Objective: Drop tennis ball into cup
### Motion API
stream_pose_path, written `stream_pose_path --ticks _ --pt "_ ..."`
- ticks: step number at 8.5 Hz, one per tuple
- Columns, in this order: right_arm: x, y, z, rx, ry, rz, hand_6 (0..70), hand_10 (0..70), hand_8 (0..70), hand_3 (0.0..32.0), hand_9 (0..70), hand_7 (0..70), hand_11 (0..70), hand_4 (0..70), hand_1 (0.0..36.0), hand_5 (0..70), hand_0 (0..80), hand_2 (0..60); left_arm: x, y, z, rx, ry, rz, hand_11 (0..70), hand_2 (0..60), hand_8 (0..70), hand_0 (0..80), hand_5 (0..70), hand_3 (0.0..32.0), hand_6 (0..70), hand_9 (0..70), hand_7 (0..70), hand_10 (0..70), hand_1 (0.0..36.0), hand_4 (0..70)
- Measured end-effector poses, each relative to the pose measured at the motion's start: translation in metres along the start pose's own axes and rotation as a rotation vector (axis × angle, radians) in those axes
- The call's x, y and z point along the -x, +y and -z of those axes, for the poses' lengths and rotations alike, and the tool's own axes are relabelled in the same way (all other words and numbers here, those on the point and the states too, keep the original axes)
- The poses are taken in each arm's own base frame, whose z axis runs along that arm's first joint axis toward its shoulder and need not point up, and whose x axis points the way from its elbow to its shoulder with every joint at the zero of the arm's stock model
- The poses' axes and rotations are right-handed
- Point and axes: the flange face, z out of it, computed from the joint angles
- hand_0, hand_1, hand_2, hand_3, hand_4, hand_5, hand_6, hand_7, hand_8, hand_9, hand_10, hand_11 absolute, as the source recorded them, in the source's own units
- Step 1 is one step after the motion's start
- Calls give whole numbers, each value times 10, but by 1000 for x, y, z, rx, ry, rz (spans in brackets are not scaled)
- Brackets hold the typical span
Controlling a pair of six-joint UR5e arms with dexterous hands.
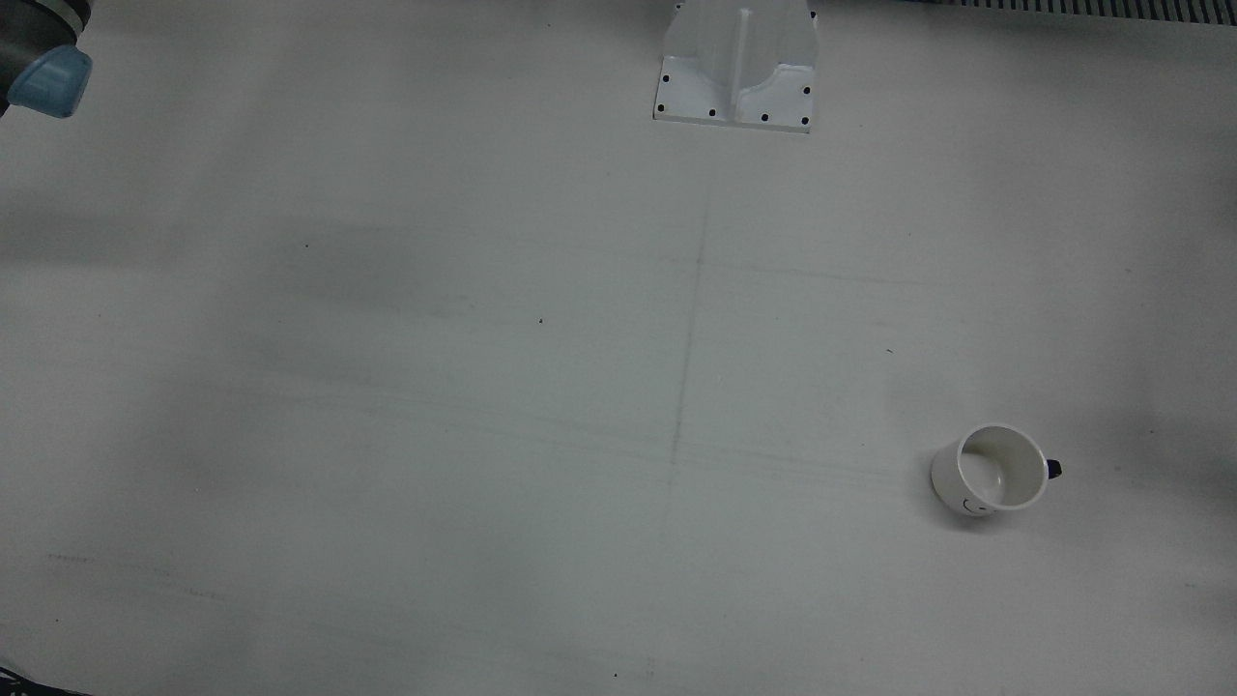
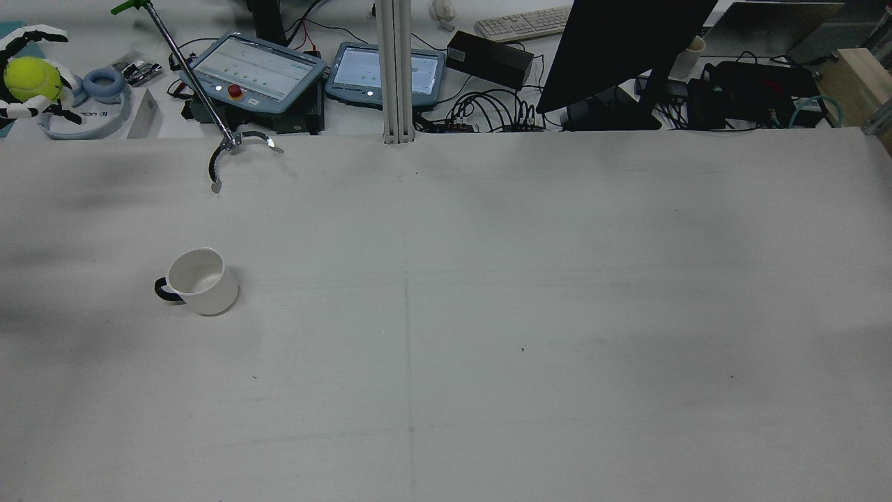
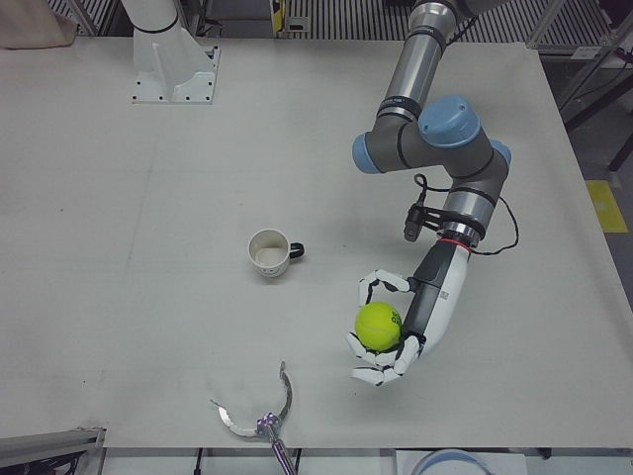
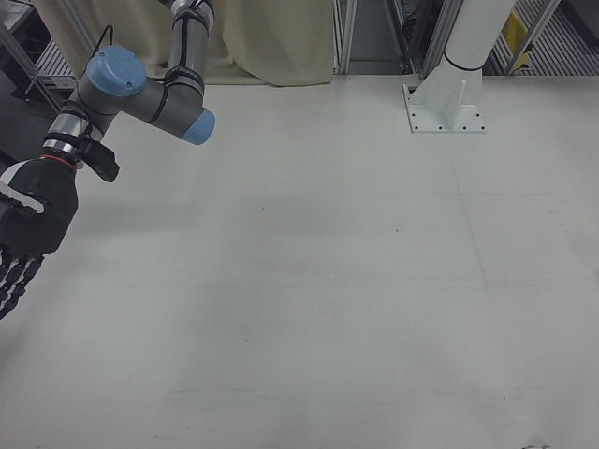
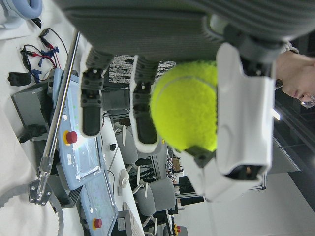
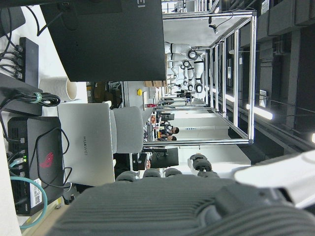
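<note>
Yellow-green felt showed between white fingers: the tennis ball (image 3: 377, 326) sat gripped in the left hand (image 3: 388, 332), which hung above the near edge of the table (image 3: 148, 247), close to the operators' side. The left hand view confirmed the hold, with the ball (image 5: 186, 104) pressed between dark-padded fingertips (image 5: 142, 132) on one side and a white finger on the other. The white mug (image 3: 268, 251), upright with its dark handle turned toward the hand, stood well apart from it, farther in on the table and to the left in the left-front view; its mouth looked empty in the front view (image 1: 995, 470). A metal grabber tool (image 3: 259, 421) lay at the table's near edge, apart from both. The right hand (image 4: 23, 238) hung off the far side of the station, holding nothing, its fingers pointing nearly level and seemingly spread, though only partly in view. The step in hand seemed to be the carry: ball secured, release not yet made. The next move would likely call for bringing the hand across until the ball sat squarely over the mug's rim, then lowering close before loosening the fingers, since the mouth looked only a little wider than the ball and an off-centre drop could bounce off the rim.
</note>
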Motion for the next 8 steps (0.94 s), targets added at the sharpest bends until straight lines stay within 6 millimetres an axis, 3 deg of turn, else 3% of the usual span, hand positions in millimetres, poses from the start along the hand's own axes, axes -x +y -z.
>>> stream_pose_path --ticks 2,4,5,8 --pt "0 0 0 0 0 0 0 0 0 0 0 0 0 0 0 0 0 0 -2 23 1 39 4 -2 435 600 533 700 361 320 700 508 700 280 360 99" --pt "0 0 0 0 0 0 0 0 0 0 0 0 0 0 0 0 0 0 14 70 16 112 -32 -5 436 600 534 690 361 320 700 507 700 280 360 87" --pt "0 0 0 0 0 0 0 0 0 0 0 0 0 0 0 0 0 0 35 86 21 135 -68 -8 433 600 524 686 347 320 700 508 700 277 360 76" --pt "0 0 0 0 0 0 0 0 0 0 0 0 0 0 0 0 0 0 123 114 16 190 -193 -77 427 600 522 698 333 320 700 509 700 272 360 57"
